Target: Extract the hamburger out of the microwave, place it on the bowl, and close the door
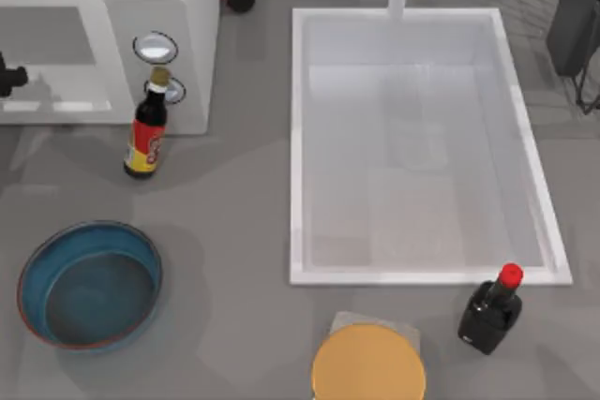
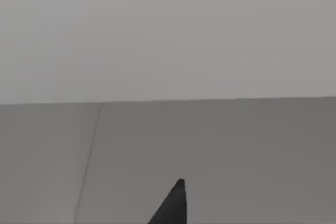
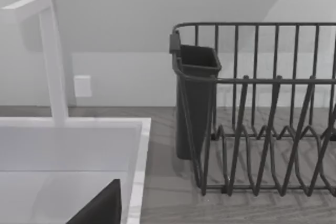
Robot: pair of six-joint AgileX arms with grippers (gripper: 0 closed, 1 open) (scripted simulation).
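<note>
No legible text, not even on the sauce bottle point(image 1: 146, 134) label.

Place: rendered kitchen
Signs: white sink point(image 1: 422, 147) with tap point(image 3: 52, 56), dish rack point(image 3: 262, 108), microwave point(image 1: 103, 35), sauce bottles point(image 1: 146, 133) on grey desk point(image 1: 234, 231)

microwave point(image 1: 103, 7) and orange disc point(image 1: 368, 367) cut off by edges
</note>
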